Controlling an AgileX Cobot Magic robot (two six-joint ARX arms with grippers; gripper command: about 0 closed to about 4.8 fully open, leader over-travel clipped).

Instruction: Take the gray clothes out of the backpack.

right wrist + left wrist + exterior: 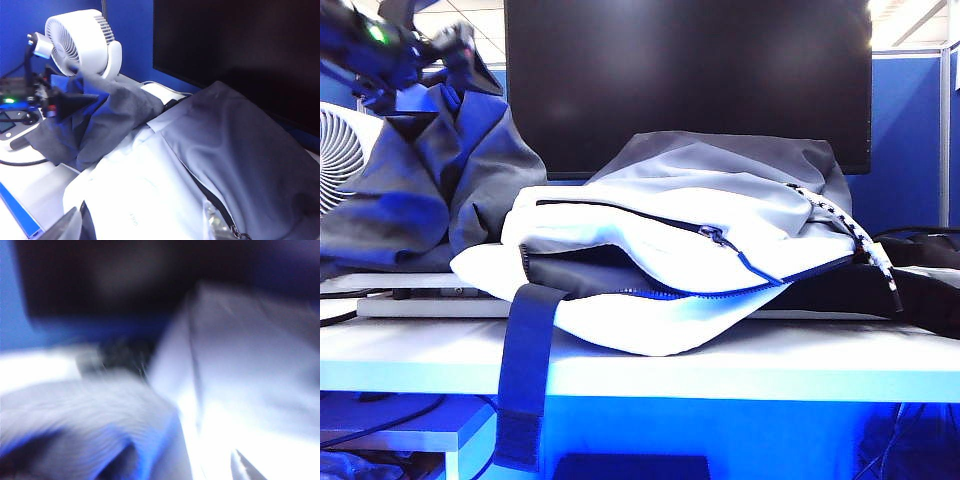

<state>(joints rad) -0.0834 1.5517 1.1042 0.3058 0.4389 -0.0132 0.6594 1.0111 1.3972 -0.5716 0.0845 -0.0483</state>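
The white backpack [650, 300] lies on its side mid-table with its blue zipper open and its gray panel on top. The gray clothes [430, 190] sit outside it in a heap at the left, rising to a peak under my left gripper [460, 50]. That gripper hangs high at the far left. From the right wrist view its jaws [70, 102] look open, one black finger bare and the cloth [100, 125] draped against it. The left wrist view is blurred: one fingertip [245, 471] over cloth [75, 410]. My right gripper [140, 227] is open above the backpack [140, 185].
A dark monitor [690, 80] stands close behind the backpack. A white fan [80, 42] is at the far left behind the clothes. A black bag [920, 280] lies at the right. The navy strap [525, 380] hangs over the table's front edge [770, 365].
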